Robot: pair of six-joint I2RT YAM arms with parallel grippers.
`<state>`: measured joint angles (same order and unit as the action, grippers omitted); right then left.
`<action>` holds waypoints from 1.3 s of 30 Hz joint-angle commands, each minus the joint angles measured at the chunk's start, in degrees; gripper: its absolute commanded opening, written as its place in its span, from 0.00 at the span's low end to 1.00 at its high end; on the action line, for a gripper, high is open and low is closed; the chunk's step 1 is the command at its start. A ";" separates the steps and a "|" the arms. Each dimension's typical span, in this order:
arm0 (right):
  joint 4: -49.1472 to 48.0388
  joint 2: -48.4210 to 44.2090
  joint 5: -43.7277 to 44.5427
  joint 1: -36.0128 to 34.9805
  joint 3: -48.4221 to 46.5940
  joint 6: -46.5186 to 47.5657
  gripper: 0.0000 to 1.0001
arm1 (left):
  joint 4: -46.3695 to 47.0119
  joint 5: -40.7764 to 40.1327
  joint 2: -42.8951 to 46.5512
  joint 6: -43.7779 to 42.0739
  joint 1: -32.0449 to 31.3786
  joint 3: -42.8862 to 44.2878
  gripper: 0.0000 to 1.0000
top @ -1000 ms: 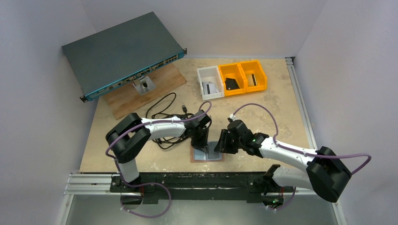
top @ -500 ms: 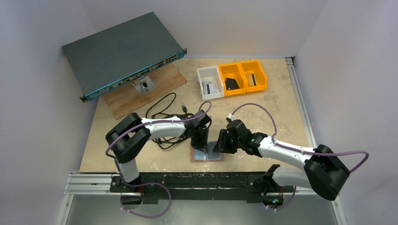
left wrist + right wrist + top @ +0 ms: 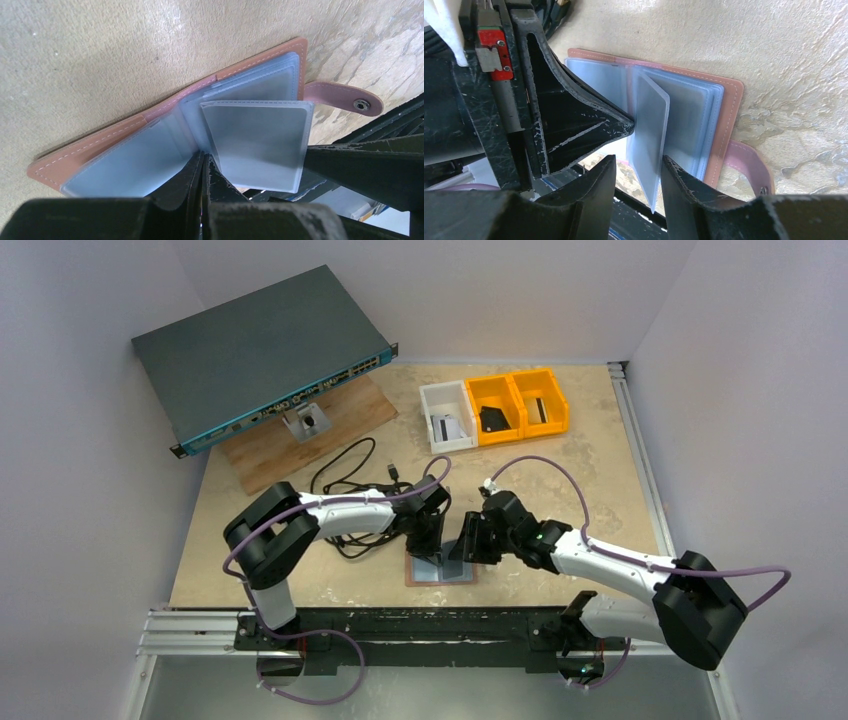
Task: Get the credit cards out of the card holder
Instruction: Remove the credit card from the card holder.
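The card holder [image 3: 440, 570] lies open near the table's front edge, its reddish-brown rim [image 3: 100, 145] and snap tab [image 3: 345, 97] showing round frosted clear pockets. One pocket leaf [image 3: 651, 135] stands up from the spine. My left gripper [image 3: 204, 162] is shut, with its tips pressed down at the spine beside that leaf. My right gripper [image 3: 639, 167] is open, with one finger on each side of the leaf's lower corner and a gap on the left side. The credit cards seem to be in the bins at the back; no card shows in the pockets.
A network switch [image 3: 262, 355] rests on a wooden board [image 3: 300, 435] at the back left, with a black cable [image 3: 350, 475] coiled in front. A white bin [image 3: 447, 416] and two orange bins [image 3: 520, 403] stand at the back. The metal rail [image 3: 400, 625] runs just below the card holder.
The right gripper has edged left toward the card holder, so its fingers now sit around the raised leaf. Its jaws stand slightly wider. The left arm has not moved.
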<state>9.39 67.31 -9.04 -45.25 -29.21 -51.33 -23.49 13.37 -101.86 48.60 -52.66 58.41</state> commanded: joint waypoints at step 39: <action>-5.87 12.62 -3.09 -4.91 -13.10 -0.04 0.46 | -11.22 -11.22 23.49 0.01 2.74 -8.80 0.13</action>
<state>4.99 80.34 -11.77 -49.95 -40.23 -51.46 -35.07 2.52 -79.92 48.73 -50.26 49.93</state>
